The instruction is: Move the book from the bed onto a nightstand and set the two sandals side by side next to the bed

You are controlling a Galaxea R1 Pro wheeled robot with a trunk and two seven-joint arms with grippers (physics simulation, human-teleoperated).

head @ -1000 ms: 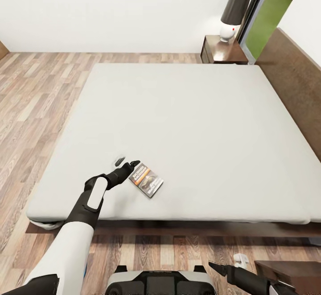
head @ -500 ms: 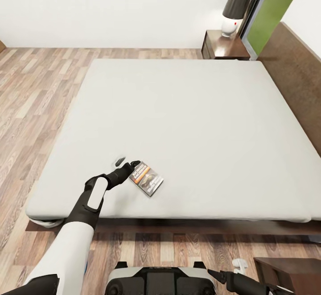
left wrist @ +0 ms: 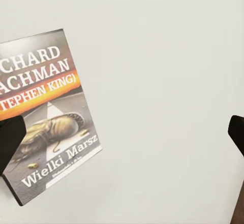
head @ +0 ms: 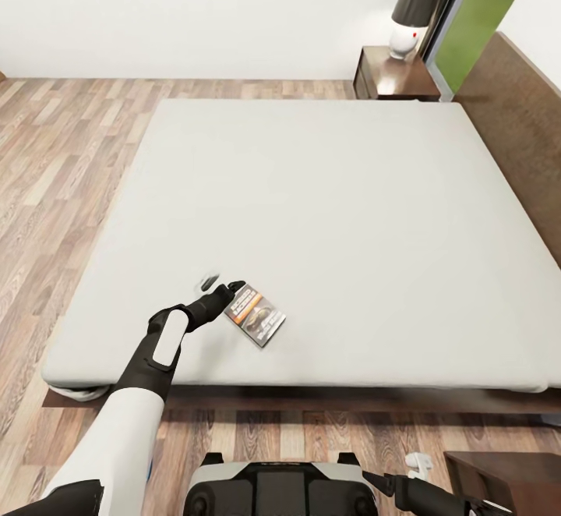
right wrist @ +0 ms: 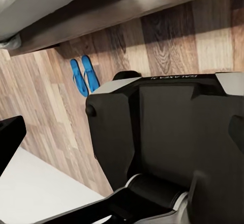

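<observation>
The book (head: 255, 314) lies flat on the pale mattress of the bed (head: 327, 204), near its front edge, a little left of the middle. Its dark cover with an orange band (left wrist: 48, 107) is face up. My left gripper (head: 221, 282) hovers low over the mattress just left of the book and stands open. One fingertip (left wrist: 7, 142) overlaps the book's edge, and the other (left wrist: 236, 130) is far off over bare sheet. The two blue sandals (right wrist: 84, 75) lie side by side on the floor by the bed frame. My right gripper (head: 389, 481) hangs open low over the floor.
A dark nightstand (head: 393, 79) with a lamp (head: 417, 5) stands at the bed's far right corner. Another nightstand (head: 506, 481) is at the near right. The headboard (head: 514, 134) runs along the right. My base (right wrist: 152, 132) stands on the wood floor by the bed.
The head view has shifted slightly, so the bed reaches further up the picture. My right gripper sits lower in the picture. The left gripper and the book have not moved.
</observation>
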